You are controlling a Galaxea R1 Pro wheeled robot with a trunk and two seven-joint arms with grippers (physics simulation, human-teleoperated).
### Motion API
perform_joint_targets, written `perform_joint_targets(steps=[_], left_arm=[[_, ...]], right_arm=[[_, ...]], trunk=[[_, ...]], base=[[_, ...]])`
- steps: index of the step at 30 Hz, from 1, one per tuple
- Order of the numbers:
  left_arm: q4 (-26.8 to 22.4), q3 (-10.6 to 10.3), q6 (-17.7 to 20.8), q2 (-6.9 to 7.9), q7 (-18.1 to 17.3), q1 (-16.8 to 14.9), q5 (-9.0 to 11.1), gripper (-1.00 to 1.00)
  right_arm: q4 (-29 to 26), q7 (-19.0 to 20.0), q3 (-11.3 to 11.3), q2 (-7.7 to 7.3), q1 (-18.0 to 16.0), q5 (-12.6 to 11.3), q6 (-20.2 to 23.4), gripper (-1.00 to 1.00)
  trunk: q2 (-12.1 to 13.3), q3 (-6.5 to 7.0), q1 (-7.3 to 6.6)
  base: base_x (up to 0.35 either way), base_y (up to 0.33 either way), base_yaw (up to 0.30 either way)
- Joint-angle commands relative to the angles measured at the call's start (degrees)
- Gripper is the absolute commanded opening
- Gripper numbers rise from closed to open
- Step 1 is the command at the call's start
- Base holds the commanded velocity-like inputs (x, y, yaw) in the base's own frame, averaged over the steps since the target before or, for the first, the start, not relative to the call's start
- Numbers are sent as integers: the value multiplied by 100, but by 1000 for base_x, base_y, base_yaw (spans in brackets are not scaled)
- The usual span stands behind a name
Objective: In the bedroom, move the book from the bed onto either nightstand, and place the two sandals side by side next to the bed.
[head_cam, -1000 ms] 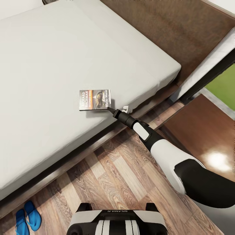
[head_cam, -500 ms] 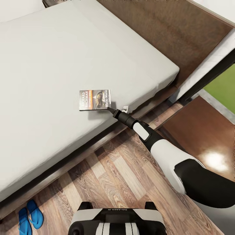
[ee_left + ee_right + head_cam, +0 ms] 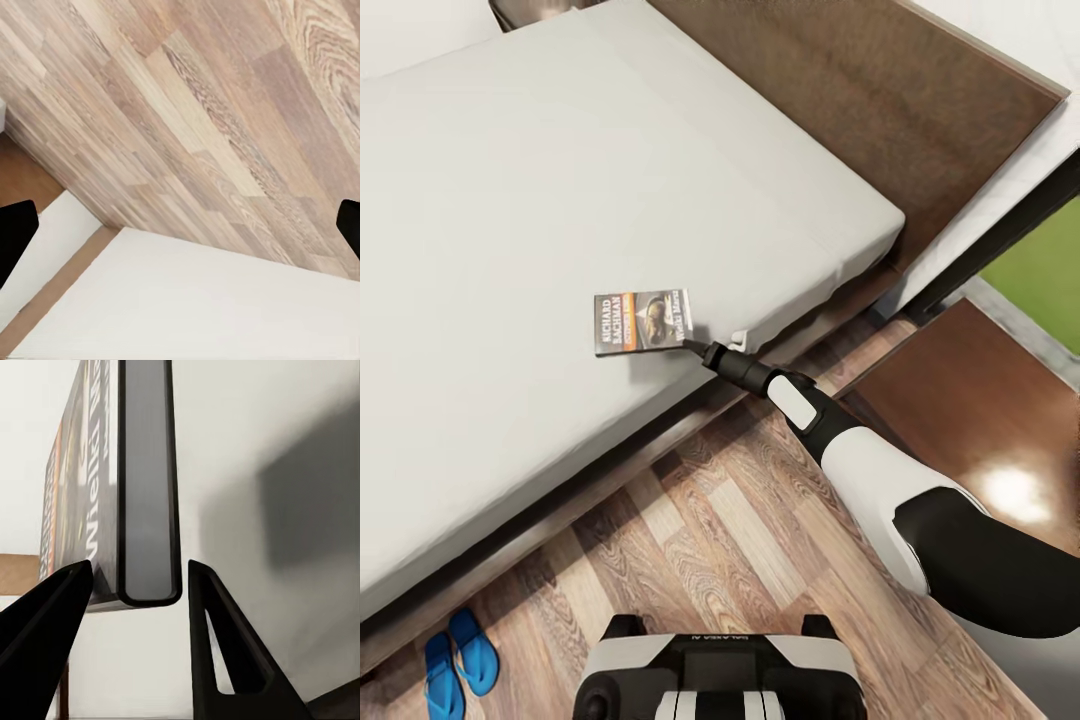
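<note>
The book point(image 3: 643, 321) is held up above the light grey mattress of the bed point(image 3: 560, 180), near its edge, its dark cover facing up. My right gripper point(image 3: 690, 344) reaches in from the floor side and is shut on the book's near edge. In the right wrist view the book point(image 3: 146, 487) stands edge-on between the two black fingers point(image 3: 52, 615), one on each face. The two blue sandals point(image 3: 460, 662) lie together on the wood floor at the lower left, beside the bed frame. In the left wrist view, my left gripper point(image 3: 180, 225) is open over the wood floor.
A glossy dark brown nightstand point(image 3: 980, 420) stands to the right of the bed, near the black-framed window point(image 3: 1000, 240) with grass behind it. The brown headboard point(image 3: 880, 90) runs along the top right. My base point(image 3: 715, 680) sits on the plank floor point(image 3: 740, 540).
The whole head view has shifted slightly, so the camera moved. The right gripper stays at the book's near edge. Book and sandals keep their places.
</note>
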Motion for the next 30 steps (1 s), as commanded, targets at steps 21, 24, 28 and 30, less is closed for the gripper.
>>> perform_joint_targets(steps=[21,24,28,30], left_arm=[[120,-23,39,13,225,0,66,100],[130,-22,39,16,217,0,67,100],[135,-21,40,18,206,0,66,100],[137,-21,40,18,202,0,67,100]], right_arm=[[-16,54,-9,0,24,-68,172,-100],[-20,63,-15,0,28,-72,169,-100],[-25,67,-26,0,33,-74,172,-100],[-26,68,-32,0,35,-75,173,-100]], trunk=[[842,376,-462],[962,429,-528],[1123,501,-615],[1203,537,-659]], base=[[0,0,0],[0,0,0],[0,0,0],[0,0,0]])
